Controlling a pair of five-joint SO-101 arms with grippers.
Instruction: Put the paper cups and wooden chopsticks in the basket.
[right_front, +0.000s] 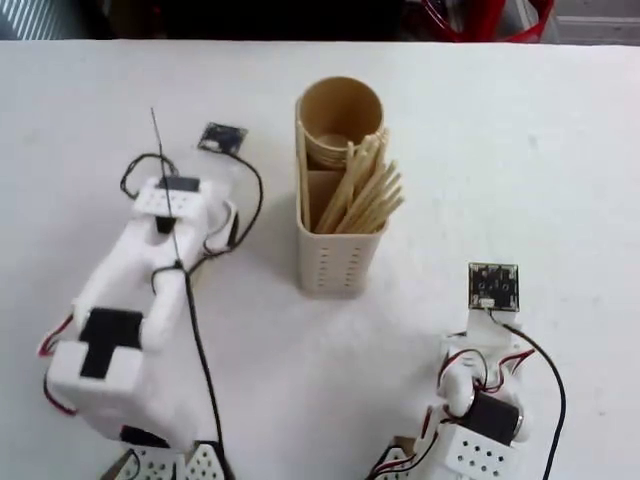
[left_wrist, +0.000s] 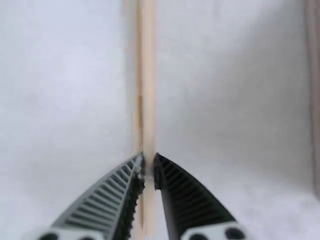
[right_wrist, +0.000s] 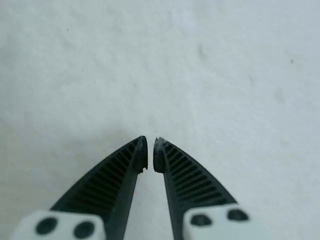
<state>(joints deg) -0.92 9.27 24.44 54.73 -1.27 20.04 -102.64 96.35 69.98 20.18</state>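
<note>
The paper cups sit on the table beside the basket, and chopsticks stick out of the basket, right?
No. The paper cups are inside the basket, not beside it, as the high view shows. The chopsticks do stick out of the basket.

Basket (right_front: 340, 262) mouth: crowded by cups (right_front: 341, 108) and chopsticks (right_front: 366, 190).
Left of basket: my left arm (right_front: 140, 285) blocks.
In front of basket: open table (right_front: 320, 385), room to pass.

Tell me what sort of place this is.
Probably a robotics test bench: a small arm and a second arm with an exposed circuit board, on a white table, beside a basket of cups and chopsticks.
</note>
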